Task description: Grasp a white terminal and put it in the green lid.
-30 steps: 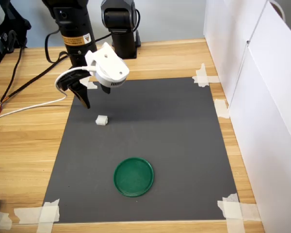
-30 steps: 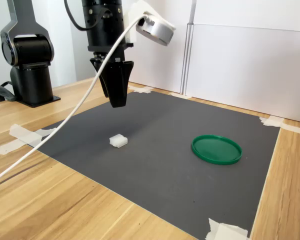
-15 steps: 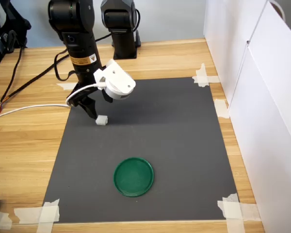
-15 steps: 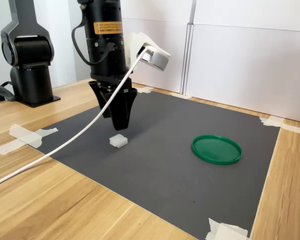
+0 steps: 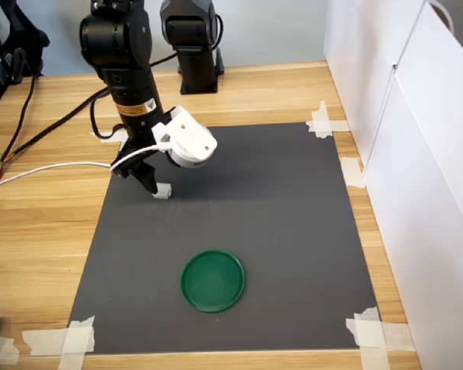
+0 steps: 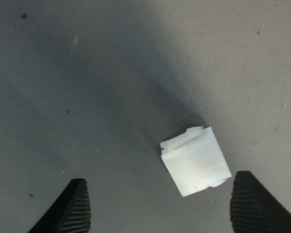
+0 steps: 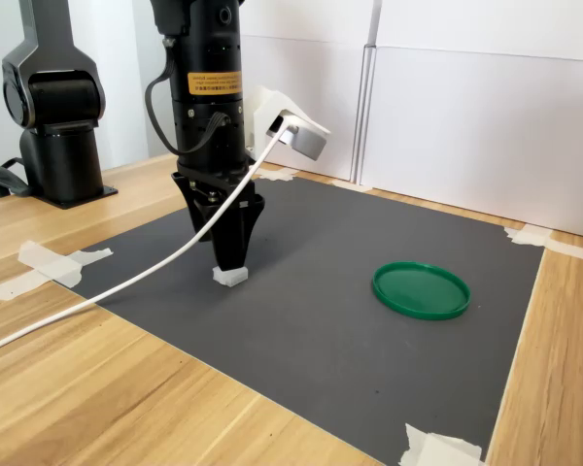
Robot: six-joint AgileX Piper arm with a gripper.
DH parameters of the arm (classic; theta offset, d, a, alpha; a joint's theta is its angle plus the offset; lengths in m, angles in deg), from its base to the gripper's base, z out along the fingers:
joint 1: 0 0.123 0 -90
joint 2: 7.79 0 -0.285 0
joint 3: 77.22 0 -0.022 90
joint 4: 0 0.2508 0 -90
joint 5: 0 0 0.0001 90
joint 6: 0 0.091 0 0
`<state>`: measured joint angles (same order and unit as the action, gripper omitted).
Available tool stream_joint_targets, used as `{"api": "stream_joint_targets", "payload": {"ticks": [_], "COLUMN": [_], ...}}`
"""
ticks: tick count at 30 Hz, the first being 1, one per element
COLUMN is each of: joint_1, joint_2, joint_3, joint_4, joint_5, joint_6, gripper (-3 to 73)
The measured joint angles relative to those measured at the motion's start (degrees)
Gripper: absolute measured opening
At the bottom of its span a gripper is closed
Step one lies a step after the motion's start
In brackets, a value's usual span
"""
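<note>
Green lid (image 5: 212,280) lies flat on the dark mat (image 5: 293,231), toward the table's (image 5: 46,231) near edge, well apart from the white terminal (image 5: 162,190). Terminal rests on the mat farther back. Hand (image 6: 160,206) is low over it, fingers (image 6: 75,206) apart, straddling it without contact.

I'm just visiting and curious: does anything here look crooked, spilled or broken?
Nothing spilled or broken. The small white blocky plastic terminal lies turned askew between the open gripper fingers, nearer one finger. The flat round dark-green plastic lid lies flat and empty.
</note>
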<state>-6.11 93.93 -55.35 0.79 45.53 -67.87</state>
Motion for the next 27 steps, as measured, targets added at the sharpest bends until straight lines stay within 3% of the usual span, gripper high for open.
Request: {"api": "stream_joint_targets", "payload": {"ticks": [9, 27], "joint_1": [0.0, 0.0], "joint_2": [2.1, 4.5], "joint_3": [-2.9, -4.3], "joint_4": [-1.9, -1.3], "joint_5": [0.3, 1.5], "joint_6": [0.0, -0.5], "gripper": [69.6, 68.3]}}
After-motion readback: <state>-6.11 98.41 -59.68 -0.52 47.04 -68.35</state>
